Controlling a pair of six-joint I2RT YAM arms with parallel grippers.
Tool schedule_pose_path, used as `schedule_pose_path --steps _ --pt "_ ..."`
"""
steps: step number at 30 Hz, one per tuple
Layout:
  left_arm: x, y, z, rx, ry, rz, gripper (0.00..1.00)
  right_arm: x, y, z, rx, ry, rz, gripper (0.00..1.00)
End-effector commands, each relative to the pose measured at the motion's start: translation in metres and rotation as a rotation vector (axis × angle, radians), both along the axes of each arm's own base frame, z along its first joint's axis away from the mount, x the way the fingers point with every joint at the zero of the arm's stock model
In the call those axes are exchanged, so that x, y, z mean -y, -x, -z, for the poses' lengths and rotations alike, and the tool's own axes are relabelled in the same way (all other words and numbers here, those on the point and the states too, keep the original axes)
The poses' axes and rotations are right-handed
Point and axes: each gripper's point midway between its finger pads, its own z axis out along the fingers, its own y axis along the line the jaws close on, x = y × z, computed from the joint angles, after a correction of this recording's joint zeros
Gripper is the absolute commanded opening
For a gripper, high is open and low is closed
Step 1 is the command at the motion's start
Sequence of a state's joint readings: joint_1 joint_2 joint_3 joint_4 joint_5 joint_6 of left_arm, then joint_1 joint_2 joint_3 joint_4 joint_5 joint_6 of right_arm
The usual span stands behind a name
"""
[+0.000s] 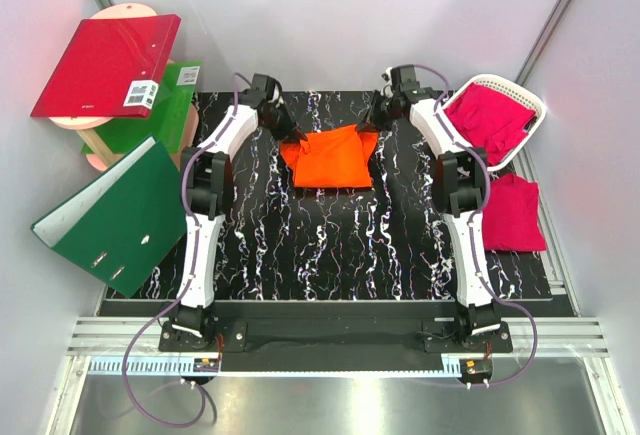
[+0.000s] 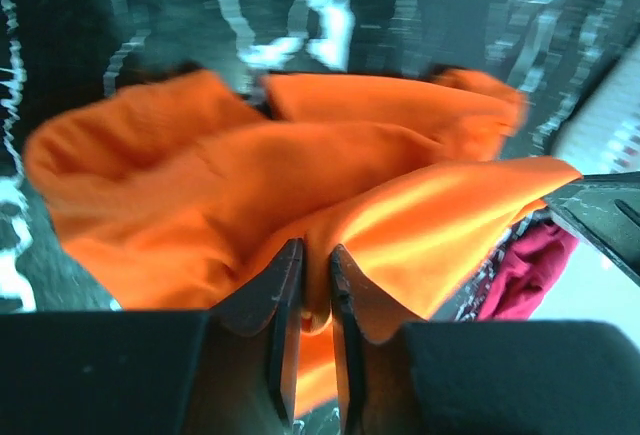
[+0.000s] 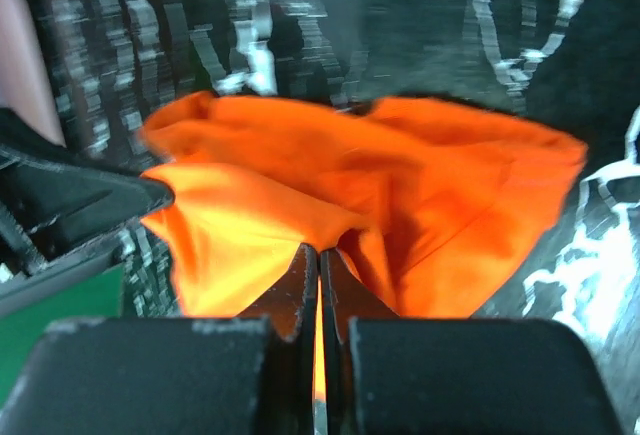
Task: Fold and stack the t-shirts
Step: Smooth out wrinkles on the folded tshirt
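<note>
The bright orange t-shirt (image 1: 330,158) lies bunched at the far middle of the black marbled table (image 1: 330,245). My left gripper (image 1: 296,135) is at its far left corner. In the left wrist view its jaws (image 2: 316,255) stand slightly apart, with orange cloth (image 2: 300,155) still lying in the narrow gap. My right gripper (image 1: 368,127) is at the far right corner. It (image 3: 320,253) is shut on a pinch of the orange cloth (image 3: 400,185), which rises there in a peak. One magenta-pink t-shirt (image 1: 490,115) fills the white basket (image 1: 500,81). Another (image 1: 513,213) lies folded at the table's right edge.
A red ring binder (image 1: 105,65) rests on a wooden stand at the far left, with a green binder (image 1: 160,110) under it. A second green binder (image 1: 110,210) lies open beside the table's left edge. White walls close in both sides.
</note>
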State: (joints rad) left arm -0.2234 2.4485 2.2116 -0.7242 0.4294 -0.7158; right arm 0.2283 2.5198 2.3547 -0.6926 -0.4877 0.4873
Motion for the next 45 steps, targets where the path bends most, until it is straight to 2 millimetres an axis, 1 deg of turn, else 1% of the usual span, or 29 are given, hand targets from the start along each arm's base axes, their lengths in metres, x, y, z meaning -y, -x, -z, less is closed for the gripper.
schedule_pose_path --steps 1,2,4,5,6,7,8,9,10,11,12,13,15,16,17,18,19,20,21,22,23,24,26,27,29,30,38,43,45 --pt "-0.001 -0.017 -0.005 0.008 0.075 -0.034 0.22 0.002 -0.020 0.022 0.011 0.050 0.069 0.01" --pt "-0.001 -0.020 -0.007 0.014 0.093 -0.036 0.24 0.003 -0.021 0.027 0.004 0.054 0.074 0.01" --pt "-0.001 -0.027 -0.010 0.017 0.129 -0.051 0.81 0.007 -0.024 0.032 0.002 0.078 0.101 0.12" --pt "0.001 -0.028 -0.015 0.023 0.146 -0.041 0.99 0.010 -0.022 0.033 -0.005 0.091 0.107 0.21" --pt "0.001 -0.030 -0.025 0.052 0.146 -0.031 0.99 0.012 -0.022 0.022 0.012 0.100 0.113 0.42" --pt "-0.001 -0.029 -0.032 0.067 0.140 -0.025 0.99 0.017 -0.023 0.016 0.029 0.128 0.124 0.50" --pt "-0.004 -0.028 -0.039 0.090 0.120 -0.027 0.99 0.021 -0.021 0.008 0.033 0.148 0.130 0.52" --pt "-0.008 -0.022 -0.055 0.126 0.099 -0.015 0.99 0.025 -0.022 -0.017 0.077 0.154 0.138 0.58" --pt "-0.011 -0.019 -0.063 0.147 0.083 -0.015 0.99 0.030 -0.021 -0.028 0.098 0.176 0.153 0.70" --pt "-0.012 -0.017 -0.075 0.192 0.075 0.004 0.99 0.033 -0.019 -0.041 0.114 0.184 0.163 0.73" --pt "-0.015 -0.007 -0.091 0.216 0.069 0.009 0.99 0.035 -0.016 -0.070 0.159 0.175 0.171 0.79" --pt "-0.018 -0.002 -0.098 0.228 0.064 0.010 0.99 0.037 -0.015 -0.083 0.181 0.175 0.175 0.84" --pt "-0.018 0.011 -0.117 0.273 0.067 0.030 0.99 0.039 -0.006 -0.116 0.228 0.161 0.177 0.84" --pt "-0.018 0.016 -0.122 0.278 0.074 0.035 0.99 0.039 -0.003 -0.125 0.238 0.151 0.173 0.84" --pt "-0.015 0.019 -0.129 0.297 0.094 0.048 0.88 0.038 0.000 -0.131 0.243 0.143 0.171 0.82" --pt "-0.014 0.025 -0.131 0.291 0.113 0.050 0.73 0.037 0.005 -0.136 0.241 0.130 0.167 0.80" --pt "-0.007 0.025 -0.138 0.322 0.160 0.074 0.46 0.031 0.011 -0.136 0.225 0.093 0.143 0.76" --pt "-0.004 0.027 -0.136 0.295 0.192 0.054 0.00 0.025 0.010 -0.139 0.231 0.057 0.132 0.60" --pt "-0.002 0.029 -0.124 0.254 0.205 0.045 0.00 0.011 0.022 -0.127 0.184 -0.007 0.068 0.37" --pt "0.006 0.030 -0.121 0.238 0.240 0.066 0.00 0.003 0.024 -0.121 0.150 -0.067 0.059 0.06" --pt "0.011 0.029 -0.117 0.208 0.266 0.064 0.00 -0.008 0.018 -0.117 0.162 -0.130 0.032 0.00" --pt "0.016 0.028 -0.095 0.150 0.280 0.064 0.00 -0.023 0.032 -0.105 0.096 -0.219 -0.048 0.00" --pt "0.028 0.030 -0.085 0.090 0.337 0.084 0.00 -0.040 0.036 -0.097 0.013 -0.343 -0.096 0.00" --pt "0.034 0.030 -0.069 0.052 0.347 0.087 0.00 -0.050 0.045 -0.083 -0.088 -0.423 -0.142 0.00" --pt "0.041 0.030 -0.062 0.018 0.384 0.098 0.00 -0.059 0.050 -0.072 -0.146 -0.482 -0.190 0.00" --pt "0.043 0.030 -0.050 -0.007 0.391 0.096 0.00 -0.061 0.054 -0.060 -0.200 -0.505 -0.201 0.00" --pt "0.051 0.028 -0.010 -0.108 0.439 0.061 0.00 -0.063 0.061 -0.020 -0.327 -0.533 -0.176 0.00" --pt "0.041 0.022 0.004 -0.099 0.355 0.004 0.00 -0.058 0.060 -0.003 -0.336 -0.494 -0.130 0.00" --pt "0.036 0.019 0.002 -0.065 0.304 -0.003 0.00 -0.054 0.059 0.003 -0.317 -0.452 -0.097 0.00"
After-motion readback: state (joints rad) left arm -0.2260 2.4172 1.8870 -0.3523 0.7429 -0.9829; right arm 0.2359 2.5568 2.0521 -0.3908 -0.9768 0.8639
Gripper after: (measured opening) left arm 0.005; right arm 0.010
